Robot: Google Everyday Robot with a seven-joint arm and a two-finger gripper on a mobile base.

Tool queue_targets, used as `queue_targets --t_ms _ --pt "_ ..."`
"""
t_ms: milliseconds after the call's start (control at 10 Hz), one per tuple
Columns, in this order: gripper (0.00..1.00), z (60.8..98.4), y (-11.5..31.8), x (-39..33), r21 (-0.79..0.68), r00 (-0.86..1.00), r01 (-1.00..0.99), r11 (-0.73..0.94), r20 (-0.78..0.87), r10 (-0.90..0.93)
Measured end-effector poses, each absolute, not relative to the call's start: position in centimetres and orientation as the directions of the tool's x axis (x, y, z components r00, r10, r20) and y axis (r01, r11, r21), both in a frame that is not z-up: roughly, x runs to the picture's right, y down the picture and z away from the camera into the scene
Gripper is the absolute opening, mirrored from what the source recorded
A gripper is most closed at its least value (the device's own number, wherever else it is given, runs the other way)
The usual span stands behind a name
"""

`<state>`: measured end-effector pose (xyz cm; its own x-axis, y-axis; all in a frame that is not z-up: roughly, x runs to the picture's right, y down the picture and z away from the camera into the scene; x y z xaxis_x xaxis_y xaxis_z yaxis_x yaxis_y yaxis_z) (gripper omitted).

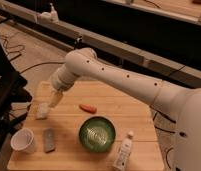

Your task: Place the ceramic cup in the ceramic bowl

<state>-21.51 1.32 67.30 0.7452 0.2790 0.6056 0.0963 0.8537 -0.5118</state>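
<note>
The white ceramic cup (23, 141) stands upright at the front left corner of the wooden table (139, 120). The dark green ceramic bowl (96, 134) with pale streaks sits at the front middle, to the right of the cup. My white arm reaches in from the right and across the table. My gripper (55, 99) hangs over the table's left side, high above a pale block (42, 110), well behind the cup and left of the bowl.
A small orange-red item (87, 108) lies behind the bowl. A grey flat object (49, 139) lies between cup and bowl. A white squeeze tube (123, 152) stands at the front right. A dark chair (6, 95) and cables are left of the table.
</note>
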Motion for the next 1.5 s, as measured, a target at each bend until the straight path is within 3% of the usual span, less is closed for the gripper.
queue_targets --t_ms 500,1500 --pt "0.8 68.7 3.0 -23.3 -0.523 0.77 0.123 0.843 0.586 0.251" --pt "0.8 69.8 11.4 -37.6 -0.577 0.682 0.275 0.769 0.681 0.267"
